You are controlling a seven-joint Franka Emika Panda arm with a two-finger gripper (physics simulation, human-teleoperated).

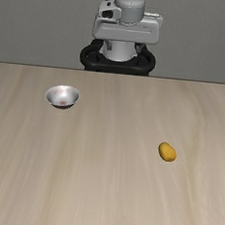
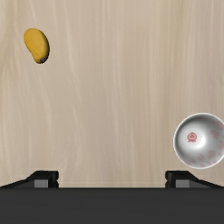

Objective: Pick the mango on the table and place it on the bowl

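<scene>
Bowl (image 1: 62, 97): A small metal bowl stands empty on the exterior view's left, about ten o'clock from the fruit and well apart from it.
Arm (image 1: 123, 23): The Franka arm is poised at twelve o'clock, at the far edge of the table (image 1: 97, 196).
Claw (image 2: 112, 179): The fingers (image 2: 42, 179) are spread wide with nothing between them, held high over bare wood.
Step in hand: By the look of it, this is the reach for the fruit. It would go best if the claw travels across until centred above the fruit, turns so the fingers close across its narrow width, and only then descends, staying open until both pads flank it.
Mango (image 1: 167, 152): It lies untouched on the tabletop, about four o'clock from the bowl. From the claw it sits at roughly eleven o'clock, well apart, with the bowl near two o'clock.
</scene>
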